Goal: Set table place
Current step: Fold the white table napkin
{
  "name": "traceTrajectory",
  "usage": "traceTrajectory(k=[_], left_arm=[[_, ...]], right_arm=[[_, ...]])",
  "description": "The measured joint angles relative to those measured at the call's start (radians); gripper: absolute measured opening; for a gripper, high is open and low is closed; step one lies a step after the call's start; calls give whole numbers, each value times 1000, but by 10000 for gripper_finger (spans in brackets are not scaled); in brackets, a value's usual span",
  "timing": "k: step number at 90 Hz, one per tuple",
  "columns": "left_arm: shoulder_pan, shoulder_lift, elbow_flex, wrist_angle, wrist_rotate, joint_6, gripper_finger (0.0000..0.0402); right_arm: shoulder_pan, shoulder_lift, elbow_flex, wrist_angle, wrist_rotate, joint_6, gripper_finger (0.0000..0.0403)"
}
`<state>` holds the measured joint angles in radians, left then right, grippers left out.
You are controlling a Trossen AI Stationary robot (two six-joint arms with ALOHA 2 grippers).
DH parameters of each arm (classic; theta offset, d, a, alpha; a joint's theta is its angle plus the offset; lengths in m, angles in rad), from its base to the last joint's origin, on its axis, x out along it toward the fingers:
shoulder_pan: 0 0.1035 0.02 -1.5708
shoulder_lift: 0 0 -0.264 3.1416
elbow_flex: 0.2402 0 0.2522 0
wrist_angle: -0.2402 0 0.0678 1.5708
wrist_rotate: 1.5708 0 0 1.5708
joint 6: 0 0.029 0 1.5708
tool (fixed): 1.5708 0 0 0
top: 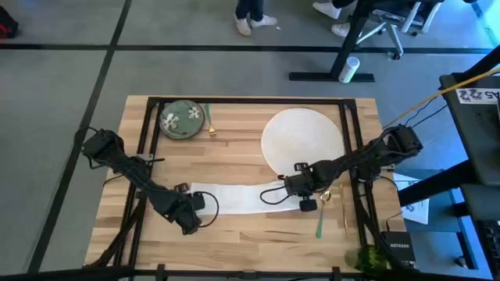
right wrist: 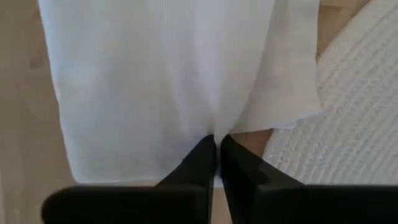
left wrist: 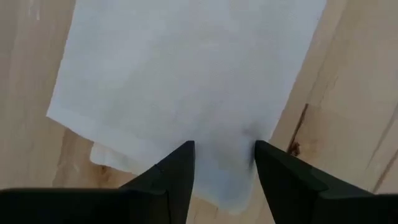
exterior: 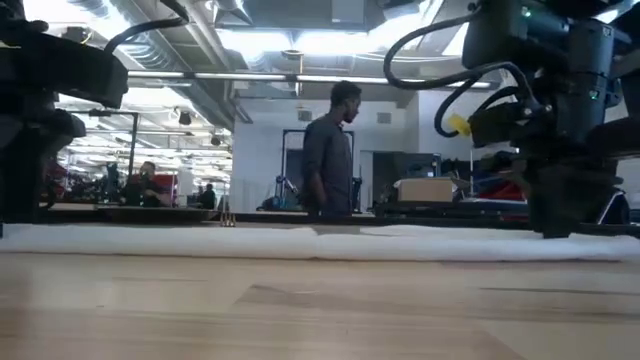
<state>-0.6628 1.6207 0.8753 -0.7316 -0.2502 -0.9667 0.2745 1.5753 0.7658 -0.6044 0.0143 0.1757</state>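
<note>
Butcher-block wood fills the worktop (top: 234, 156), where a place setting lies partly laid out. At the far left, a green flowered dish (top: 181, 120) sits near the back edge, with a gold-tipped piece of cutlery (top: 211, 125) just beside it. Nearer the front, the left tool (top: 190, 221) hangs at the left end of a long white napkin (top: 238, 197) stretched flat across the wood; in the left wrist view its fingers (left wrist: 177, 171) stand spread, one on each side of the cloth's end, the napkin (left wrist: 186, 81) running away between them. At the napkin's other end the right tool (top: 301, 195) is pressed together, its tips pinching the cloth's edge, as the right wrist view shows (right wrist: 216, 152). Just behind that tool rests a large round white placemat (top: 301, 140), its textured rim touching or overlapping the napkin's corner. Farther right, green-handled cutlery (top: 319, 226) lies near the front, and a green tumbler (top: 367, 257) stands at the front right corner. A person (exterior: 328, 160) stands in the room beyond.
</note>
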Motion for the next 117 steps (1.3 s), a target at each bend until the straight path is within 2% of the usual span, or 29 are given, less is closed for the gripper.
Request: traceTrajectory(k=[19,32,50,70,91,117], left_arm=[[0,0,0,-38,0,-29,152],[0,0,0,-74,-30,-34,150],[3,0,12,-79,-45,-16,115],[-14,0,37,-30,-35,4,92],[-5,-1,37,-25,-34,19,122],[95,-9,37,-90,-34,86,166]], right_arm=[[1,0,4,-4,-8,3,1],[23,0,60,-63,16,-2,0],[73,-1,155,-127,54,-21,0],[79,-2,175,-135,73,-24,0],[79,-2,175,-157,96,-25,0],[79,-2,175,-173,100,-26,0]])
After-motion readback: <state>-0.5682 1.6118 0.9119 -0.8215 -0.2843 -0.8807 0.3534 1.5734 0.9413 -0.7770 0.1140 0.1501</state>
